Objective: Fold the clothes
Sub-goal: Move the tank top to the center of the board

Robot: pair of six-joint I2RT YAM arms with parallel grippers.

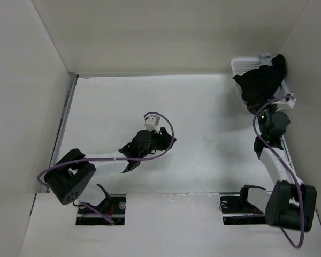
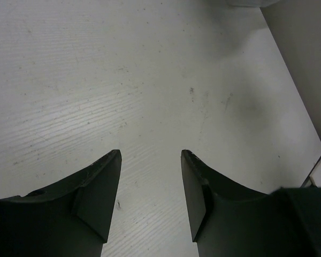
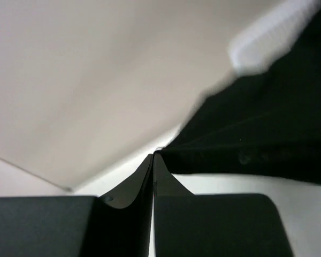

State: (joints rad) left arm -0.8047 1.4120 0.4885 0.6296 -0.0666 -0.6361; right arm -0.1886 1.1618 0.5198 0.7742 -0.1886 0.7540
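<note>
Where the black shirt (image 1: 262, 80) lies: heaped in a white basket (image 1: 245, 65) and spilling over its rim, at the 2 o'clock corner of the table (image 1: 203, 101).
Right gripper (image 3: 153, 155): at the shirt's 6 o'clock, fingers pressed together; a fabric edge is pinched between their tips.
Left gripper (image 2: 150, 154): jaws spread wide over the tabletop, holding nothing, just to 9 o'clock of the table's centre, well apart from the shirt.

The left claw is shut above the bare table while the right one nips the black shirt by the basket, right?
Not quite: the left gripper is open, its jaws standing apart above the bare table, as the left wrist view shows. The right gripper is shut on the edge of the black shirt by the white basket.
</note>
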